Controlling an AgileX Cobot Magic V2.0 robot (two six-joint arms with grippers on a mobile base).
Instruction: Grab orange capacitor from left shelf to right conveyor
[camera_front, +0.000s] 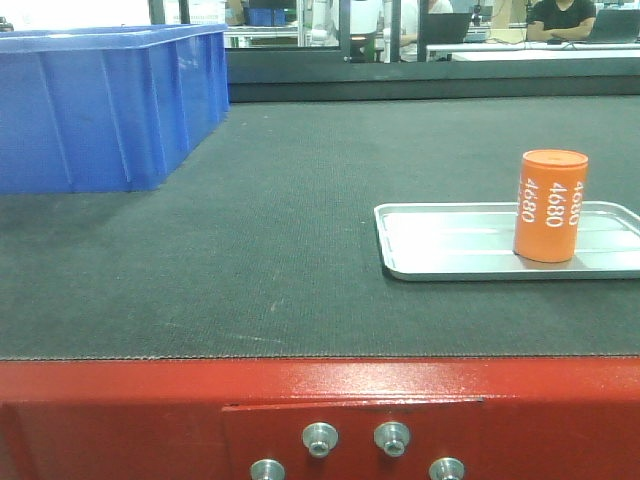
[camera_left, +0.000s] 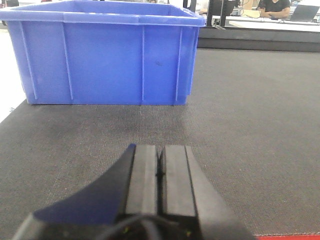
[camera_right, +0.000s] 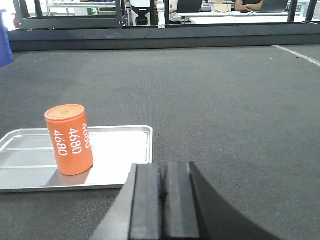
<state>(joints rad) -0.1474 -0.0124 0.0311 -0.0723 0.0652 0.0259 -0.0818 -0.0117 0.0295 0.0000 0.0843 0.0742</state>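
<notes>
step: capacitor (camera_front: 550, 205) upright in tray (camera_front: 440, 245) on conveyor (camera_front: 300, 250), apparently delivered | left end effector (camera_left: 160, 167) closed, empty | right end effector (camera_right: 162, 187) closed, empty | next: probably nothing but retreat

The orange capacitor (camera_front: 550, 205), a small cylinder printed with white "4680" down its side, stands upright at about three o'clock on the conveyor (camera_front: 290, 200), a wide dark grey textured belt with a red, bolted front edge at six o'clock.
</notes>
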